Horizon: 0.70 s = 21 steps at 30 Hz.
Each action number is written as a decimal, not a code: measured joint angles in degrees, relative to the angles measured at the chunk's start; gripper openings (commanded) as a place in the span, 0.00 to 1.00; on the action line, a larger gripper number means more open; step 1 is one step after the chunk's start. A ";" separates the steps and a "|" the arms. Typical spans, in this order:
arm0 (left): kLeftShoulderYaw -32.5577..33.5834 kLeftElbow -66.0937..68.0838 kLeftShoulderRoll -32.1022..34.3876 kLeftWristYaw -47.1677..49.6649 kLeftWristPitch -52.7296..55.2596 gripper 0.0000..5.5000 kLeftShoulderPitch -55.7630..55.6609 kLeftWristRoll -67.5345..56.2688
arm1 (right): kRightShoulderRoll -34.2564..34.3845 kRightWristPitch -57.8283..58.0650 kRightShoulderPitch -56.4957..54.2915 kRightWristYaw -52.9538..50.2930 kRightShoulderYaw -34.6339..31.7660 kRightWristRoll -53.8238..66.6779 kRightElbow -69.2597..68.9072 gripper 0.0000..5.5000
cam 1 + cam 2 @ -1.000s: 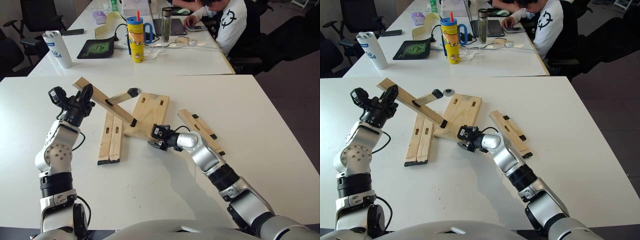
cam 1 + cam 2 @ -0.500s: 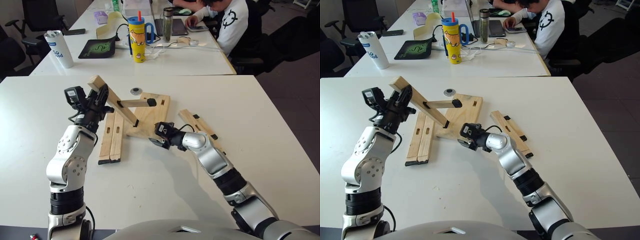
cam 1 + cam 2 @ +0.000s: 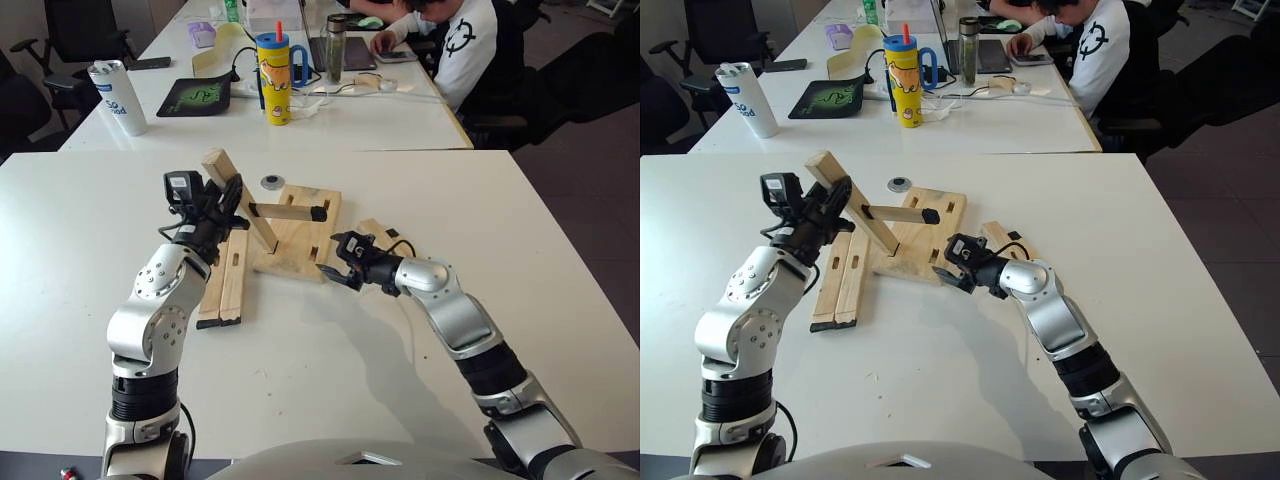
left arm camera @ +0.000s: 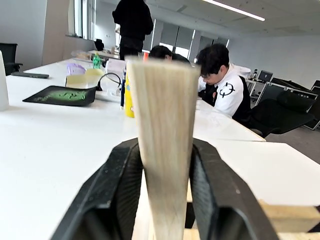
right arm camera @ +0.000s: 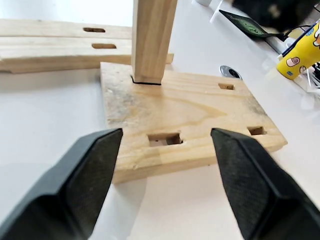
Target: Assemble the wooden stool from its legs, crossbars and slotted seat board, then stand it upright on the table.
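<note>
My left gripper point(image 3: 213, 201) is shut on a wooden leg point(image 3: 240, 200) that stands nearly upright, its lower end at a slot of the seat board point(image 3: 303, 243). A black-tipped crossbar point(image 3: 288, 211) sticks out of that leg over the board. In the left wrist view the leg point(image 4: 162, 100) stands clamped between my left gripper's point(image 4: 165, 165) fingers. My right gripper point(image 3: 340, 264) is open at the board's near right corner. The right wrist view has the board point(image 5: 200, 112) and the leg's foot point(image 5: 150, 45) ahead of the right gripper point(image 5: 166, 132). Two legs point(image 3: 224, 282) lie flat on the board's left.
More wooden parts point(image 3: 375, 228) lie behind my right forearm. A small round disc point(image 3: 271, 182) sits just beyond the board. The table behind carries a yellow cup point(image 3: 272, 78), a white tumbler point(image 3: 117, 98) and a dark mat point(image 3: 193, 96).
My left arm has swung the leg and its crossbar to the right and more upright, its foot still at the seat board. My right gripper has lifted and moved right.
</note>
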 measured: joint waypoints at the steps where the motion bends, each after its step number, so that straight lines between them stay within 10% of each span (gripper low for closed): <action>1: -0.11 0.07 -0.14 -0.03 -0.02 0.38 0.61 0.55 | -0.28 0.03 0.32 -0.01 -0.04 0.01 0.01 0.60; 21: 4.72 -9.70 -1.12 -0.26 0.23 0.46 -6.65 -0.71 | -1.06 -0.54 1.68 -1.87 -0.05 -0.24 0.98 0.60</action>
